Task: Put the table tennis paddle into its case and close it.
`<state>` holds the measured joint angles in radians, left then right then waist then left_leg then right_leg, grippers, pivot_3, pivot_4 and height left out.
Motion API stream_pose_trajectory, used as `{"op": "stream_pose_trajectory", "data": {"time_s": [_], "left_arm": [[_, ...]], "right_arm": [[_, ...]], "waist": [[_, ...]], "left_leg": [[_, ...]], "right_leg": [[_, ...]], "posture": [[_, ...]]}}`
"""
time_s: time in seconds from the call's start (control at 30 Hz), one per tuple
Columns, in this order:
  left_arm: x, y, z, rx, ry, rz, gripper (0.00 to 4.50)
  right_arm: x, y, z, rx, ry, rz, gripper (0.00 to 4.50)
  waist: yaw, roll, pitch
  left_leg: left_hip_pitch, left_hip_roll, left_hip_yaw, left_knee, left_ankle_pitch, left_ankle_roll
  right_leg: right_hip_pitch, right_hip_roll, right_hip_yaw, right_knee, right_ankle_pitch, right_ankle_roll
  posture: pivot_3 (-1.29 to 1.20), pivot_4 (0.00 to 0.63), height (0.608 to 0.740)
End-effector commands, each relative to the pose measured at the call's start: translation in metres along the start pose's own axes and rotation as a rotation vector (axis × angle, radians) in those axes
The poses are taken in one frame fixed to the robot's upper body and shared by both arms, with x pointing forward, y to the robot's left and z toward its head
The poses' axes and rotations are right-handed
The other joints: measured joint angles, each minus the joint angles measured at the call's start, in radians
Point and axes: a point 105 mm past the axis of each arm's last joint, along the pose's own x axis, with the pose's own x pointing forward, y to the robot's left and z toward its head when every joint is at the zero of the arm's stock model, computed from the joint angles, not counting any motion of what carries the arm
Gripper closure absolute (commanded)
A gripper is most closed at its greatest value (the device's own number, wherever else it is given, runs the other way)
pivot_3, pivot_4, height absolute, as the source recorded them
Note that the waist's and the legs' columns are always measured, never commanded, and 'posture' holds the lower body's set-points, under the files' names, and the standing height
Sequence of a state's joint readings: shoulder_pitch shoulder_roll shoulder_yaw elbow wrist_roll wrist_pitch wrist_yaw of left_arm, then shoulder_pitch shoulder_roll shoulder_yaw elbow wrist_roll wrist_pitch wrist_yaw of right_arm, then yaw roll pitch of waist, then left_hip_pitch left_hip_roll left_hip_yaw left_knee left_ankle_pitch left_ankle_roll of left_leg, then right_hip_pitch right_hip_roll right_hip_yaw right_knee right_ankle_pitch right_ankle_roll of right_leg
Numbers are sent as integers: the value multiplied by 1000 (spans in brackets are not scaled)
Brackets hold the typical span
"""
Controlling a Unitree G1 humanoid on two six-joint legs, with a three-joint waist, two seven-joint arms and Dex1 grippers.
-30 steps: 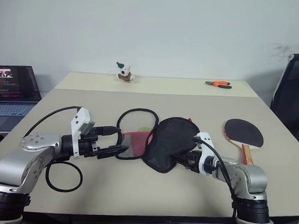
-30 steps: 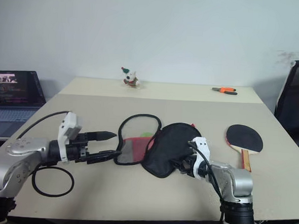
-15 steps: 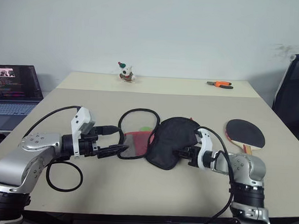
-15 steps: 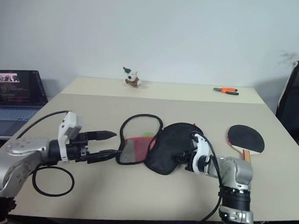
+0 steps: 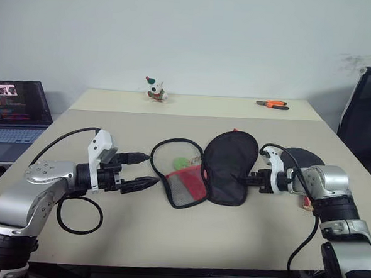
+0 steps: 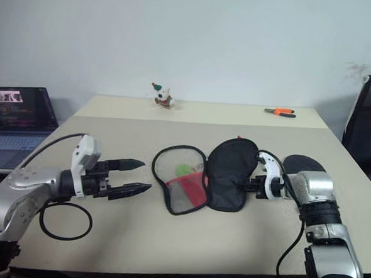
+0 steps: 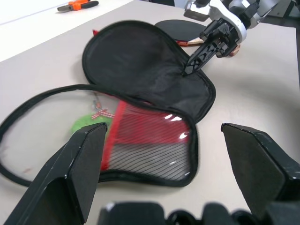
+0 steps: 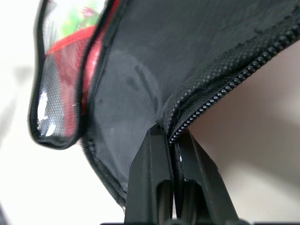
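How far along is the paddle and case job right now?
Done: the case lies unzipped and spread open. In hand: the right gripper is shut on its zipper edge; the left gripper is open. Left: the table tennis paddle remains on the table, uncased.

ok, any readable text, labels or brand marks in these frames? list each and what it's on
None can be read.
Laptop screen: lines of text, too small to read.
Case: no lettering legible on the black flap or the red mesh side.
Paddle: no mark visible on its black face.
Pliers and small figurine: no text visible.
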<state>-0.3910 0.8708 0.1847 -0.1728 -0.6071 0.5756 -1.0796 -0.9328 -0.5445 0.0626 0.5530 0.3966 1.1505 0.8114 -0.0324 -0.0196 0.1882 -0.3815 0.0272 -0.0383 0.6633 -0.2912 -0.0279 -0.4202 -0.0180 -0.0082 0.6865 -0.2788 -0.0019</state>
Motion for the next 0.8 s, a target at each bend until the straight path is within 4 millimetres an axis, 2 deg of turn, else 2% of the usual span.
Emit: {"op": "stream_pose_trajectory", "data": {"time_s": [0.03,0.13,0.4,0.73,0.8], "left_arm": [[-3,3,12,60,-8,3,214],[-1,4,14,69,-9,-5,214],[4,7,21,98,-10,-40,214],[12,12,28,123,-18,-70,214],[13,12,28,124,-19,-74,214]], "right_arm": [[-8,-3,26,-64,-60,-3,4465],[-8,-10,32,-63,-71,-21,4465],[-13,-27,33,-52,-72,-68,4465],[-15,-48,25,-6,-74,-164,4465],[-16,-50,26,-15,-79,-182,4078]], "waist": [[-1,0,0],[0,0,0],[2,0,0],[1,0,0],[1,0,0]], "left_leg": [[0,0,0,0,0,0],[0,1,0,0,0,0],[-2,0,0,0,0,0],[-2,0,1,0,0,-1],[-2,0,1,0,0,-1]], "right_leg": [[0,0,0,0,0,0],[0,0,0,0,0,0],[0,0,-1,-2,0,0],[0,0,0,-3,0,0],[0,0,0,-3,0,0]], "posture": [[0,150,740],[0,150,740],[0,150,740],[0,150,740],[0,150,740]]}}
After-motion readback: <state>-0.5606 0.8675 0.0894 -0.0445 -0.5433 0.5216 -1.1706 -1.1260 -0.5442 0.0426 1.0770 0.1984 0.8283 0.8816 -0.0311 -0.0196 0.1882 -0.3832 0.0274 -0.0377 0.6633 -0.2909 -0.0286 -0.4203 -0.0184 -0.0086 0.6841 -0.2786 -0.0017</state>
